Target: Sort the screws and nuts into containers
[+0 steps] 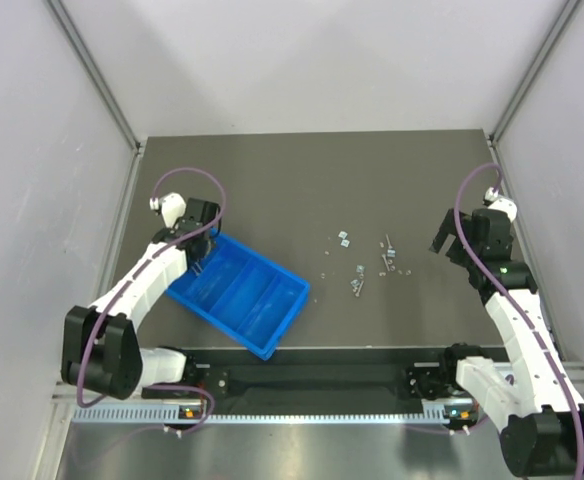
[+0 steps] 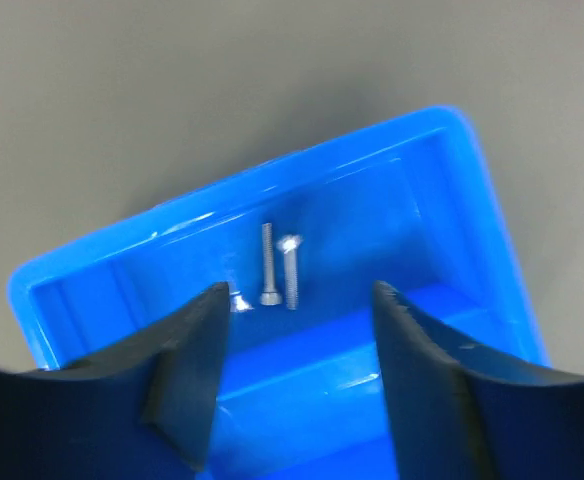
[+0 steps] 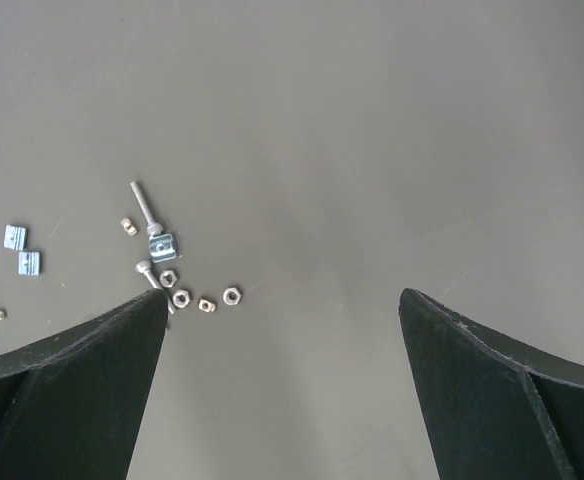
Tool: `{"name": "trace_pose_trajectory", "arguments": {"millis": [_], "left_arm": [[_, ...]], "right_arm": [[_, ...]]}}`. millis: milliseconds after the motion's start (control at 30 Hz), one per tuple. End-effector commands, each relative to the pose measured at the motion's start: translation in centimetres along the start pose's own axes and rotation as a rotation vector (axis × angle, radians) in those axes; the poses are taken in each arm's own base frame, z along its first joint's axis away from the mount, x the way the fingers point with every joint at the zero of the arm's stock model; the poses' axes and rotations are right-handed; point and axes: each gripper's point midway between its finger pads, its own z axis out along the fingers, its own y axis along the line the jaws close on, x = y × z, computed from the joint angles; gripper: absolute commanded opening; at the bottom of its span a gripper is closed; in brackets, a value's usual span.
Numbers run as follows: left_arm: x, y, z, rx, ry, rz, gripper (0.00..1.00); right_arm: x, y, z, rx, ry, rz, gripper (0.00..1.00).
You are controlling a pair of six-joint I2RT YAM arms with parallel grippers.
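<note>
Presently the left gripper [image 2: 300, 300] hangs over the end compartment of the blue tray [image 2: 487, 220]. Its fingers are parted, with nothing between them. Two screws [image 2: 268, 265] lie side by side on the compartment floor directly below the gap. This placement suggests that the section is reserved for screws, and the gripper sits low over it, probably so that parts land inside the walls rather than bounce out. The tray lies at an angle on the table [image 3: 372, 150], left of centre. Its other sections look empty from the overhead view.

The unsorted stock lies well apart from the tray, toward the right. It comprises loose screws [image 3: 144, 205], several nuts [image 3: 181, 298] and a few square plates [image 3: 14, 236], scattered in several small groups. The right gripper [image 3: 282, 295] is spread wide and empty. It stands over bare table just beside the groups and touches none of them, seemingly waiting for its turn.

As to pose, the left arm runs from a folded elbow near its base, with the forearm rising toward the tray's far end and the wrist tipped down. The right arm extends forward along the right edge, its wrist turned inward toward the groups.
</note>
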Motion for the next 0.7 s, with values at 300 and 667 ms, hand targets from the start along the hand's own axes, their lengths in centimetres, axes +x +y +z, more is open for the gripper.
{"name": "trace_pose_trajectory", "arguments": {"millis": [300,667], "left_arm": [[-3.5,-15.2,-14.9,0.643,-0.053,0.186,0.72],[14.0,-28.9,-23.3,0.941,0.124,0.589,0.63]], "right_arm": [[-3.8,-0.6,-1.9,0.035,-0.127,0.047,1.00],[-3.3,-1.2,-2.8,0.042,-0.135,0.046,1.00]]}}
